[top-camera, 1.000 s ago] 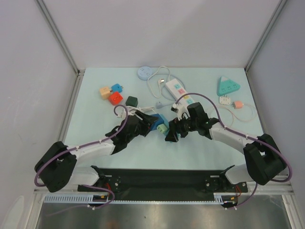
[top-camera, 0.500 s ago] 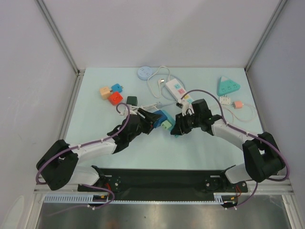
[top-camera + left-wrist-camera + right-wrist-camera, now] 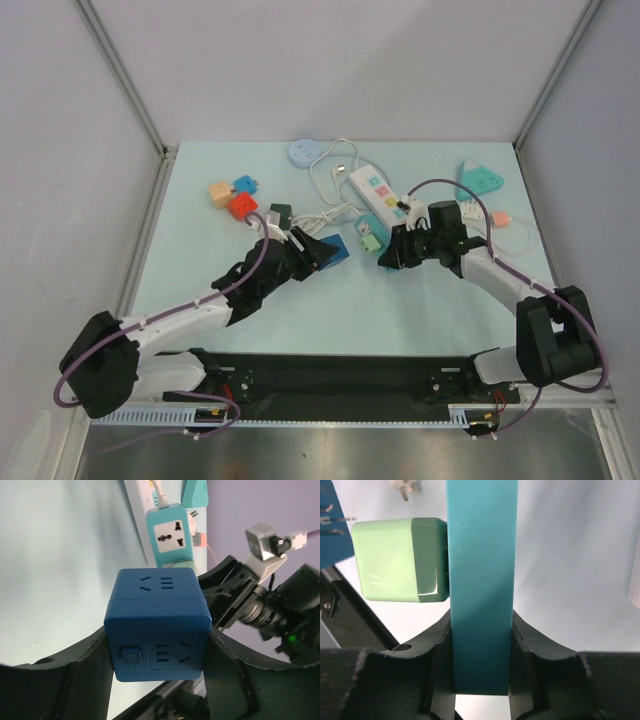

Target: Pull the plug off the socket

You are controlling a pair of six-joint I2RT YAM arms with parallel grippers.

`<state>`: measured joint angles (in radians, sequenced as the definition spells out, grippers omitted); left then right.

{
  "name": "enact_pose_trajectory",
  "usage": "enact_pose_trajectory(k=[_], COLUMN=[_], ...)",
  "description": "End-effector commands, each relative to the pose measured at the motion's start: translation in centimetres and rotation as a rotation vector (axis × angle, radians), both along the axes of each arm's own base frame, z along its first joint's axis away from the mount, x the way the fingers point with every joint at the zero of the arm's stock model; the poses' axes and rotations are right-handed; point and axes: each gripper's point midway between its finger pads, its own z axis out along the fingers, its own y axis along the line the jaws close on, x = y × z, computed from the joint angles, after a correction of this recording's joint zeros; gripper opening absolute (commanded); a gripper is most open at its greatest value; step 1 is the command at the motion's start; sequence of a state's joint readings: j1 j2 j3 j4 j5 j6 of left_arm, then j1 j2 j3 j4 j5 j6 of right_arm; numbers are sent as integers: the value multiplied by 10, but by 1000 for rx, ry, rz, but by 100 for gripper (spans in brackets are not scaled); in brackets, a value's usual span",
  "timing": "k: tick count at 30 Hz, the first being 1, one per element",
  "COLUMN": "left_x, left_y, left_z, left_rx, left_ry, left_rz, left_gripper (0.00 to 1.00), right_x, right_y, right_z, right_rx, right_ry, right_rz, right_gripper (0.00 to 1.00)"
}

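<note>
running off frame, teal socket [image 3: 480, 555] sits clamped in right tool [image 3: 481, 630].

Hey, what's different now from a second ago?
The right fingers closed on the teal socket and drew it rightward, off the blue cube plug; a gap now shows between them. The left fingers kept gripping the cube, roughly in place; everything else but the white cord stayed put.
</note>
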<state>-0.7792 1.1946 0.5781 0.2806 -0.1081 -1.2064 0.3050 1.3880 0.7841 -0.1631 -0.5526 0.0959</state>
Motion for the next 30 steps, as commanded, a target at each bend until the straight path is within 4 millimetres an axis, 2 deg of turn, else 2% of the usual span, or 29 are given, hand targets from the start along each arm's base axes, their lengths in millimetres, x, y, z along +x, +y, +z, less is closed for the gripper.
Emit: enact_pose_trajectory(k=[1, 2, 3, 4, 5, 7, 8, 10, 11, 13, 14, 15, 17, 18, 20, 21, 22, 23, 25, 27, 28, 30], left_x=[3, 5, 7, 9, 14, 17, 25, 27, 33, 36, 44, 45, 56, 61, 73, 79, 87, 101, 108, 121, 123, 130], left_y=[17, 36, 47, 59, 84, 111, 135, 159, 179, 197, 210, 214, 226, 227, 232, 234, 236, 248, 254, 260, 261, 262], left_z=[39, 38, 36, 34, 32, 23, 21, 11, 11, -8, -5, -20, -23, -34, -35, -46, -41, -50, -56, -54, -65, -70], left_rx=[70, 126, 163, 179, 216, 274, 294, 356, 376, 441, 469, 505, 531, 544, 525, 539, 539, 548, 556, 562, 570, 573], left_ry=[-168, -181, -195, -183, -179, -156, -140, -105, -88, -3, 10, 70, 99, 135, 137, 166, 160, 201, 234, 237, 274, 294], left_rz=[-14, 19, 33, 64, 116, 164, 229, 265, 322, 342, 371, 360, 378, 371, 373, 367, 373, 385, 388, 390, 375, 362], left_gripper=[0, 0, 0, 0, 0, 0, 0, 0, 0, 0, 0, 0, 0, 0, 0, 0, 0, 0, 0, 0, 1, 7], right_x=[7, 6, 2, -6, -5, -10, -11, -12, -13, -13, -12, -12, -13, -13, -13, -13, -13, -13, -12, -13, -13, -12], right_y=[-2, -5, -10, -6, -13, -13, -13, -12, -12, -12, -12, -12, -12, -12, -12, -12, -12, -13, -13, -13, -13, -13], right_z=[47, 54, 58, 62, 68, 73, 75, 78, 78, 79, 78, 79, 79, 80, 82, 82, 82, 83, 85, 85, 84, 85], right_rx=[95, 112, 142, 174, 183, 211, 213, 220, 221, 223, 225, 226, 226, 227, 227, 226, 224, 224, 223, 225, 225, 225], right_ry=[-165, -179, -199, -189, -217, -226, -232, -240, -242, -242, -236, -238, -241, -240, -246, -249, -251, -253, -259, -258, -258, -260], right_rz=[103, 105, 151, 187, 196, 218, 222, 225, 227, 226, 223, 222, 223, 221, 220, 221, 219, 216, 217, 217, 216, 217], right_gripper=[0, 0, 0, 0, 0, 0, 0, 0, 0, 0, 0, 0, 0, 0, 0, 0, 0, 0, 0, 0, 0, 0])
